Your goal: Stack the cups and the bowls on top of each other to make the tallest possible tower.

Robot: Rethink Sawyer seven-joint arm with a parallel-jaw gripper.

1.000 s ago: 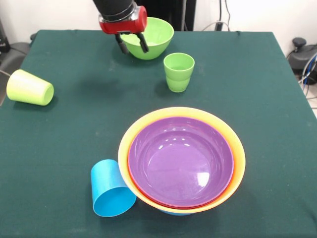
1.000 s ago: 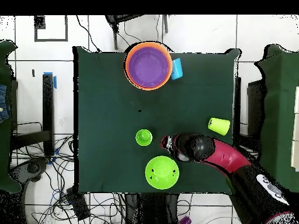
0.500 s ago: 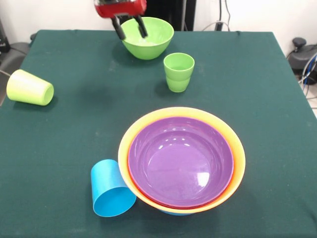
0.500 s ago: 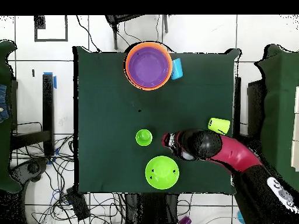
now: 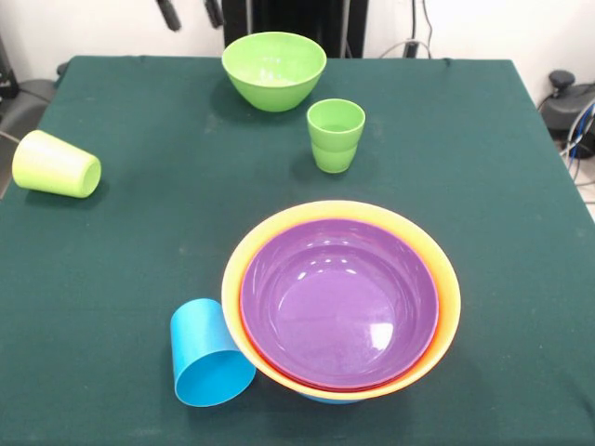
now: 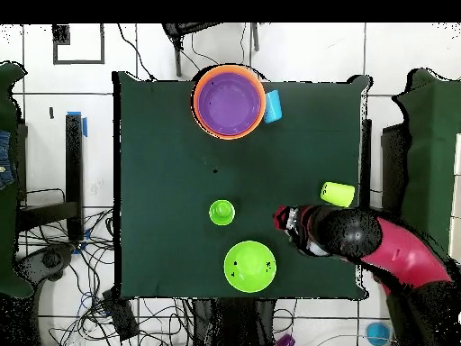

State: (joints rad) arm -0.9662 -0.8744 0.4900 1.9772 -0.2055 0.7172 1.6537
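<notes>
The tower stands near the table's front edge: a big orange bowl with a red rim and a purple bowl nested inside. A sky blue cup lies on its side against the tower's left. A yellow-green cup lies tipped at the far left. The ridged green cup stands upright, and a green bowl sits behind it. My gripper shows only its two fingertips at the top edge, open and empty, left of the green bowl. In the overhead view the gripper hangs between the green bowl and the yellow-green cup.
The dark green cloth covers the whole table. Cables and dark equipment lie beyond its right edge.
My gripper has risen from just in front of the green bowl and drawn away from it, empty. No cup or bowl has moved.
</notes>
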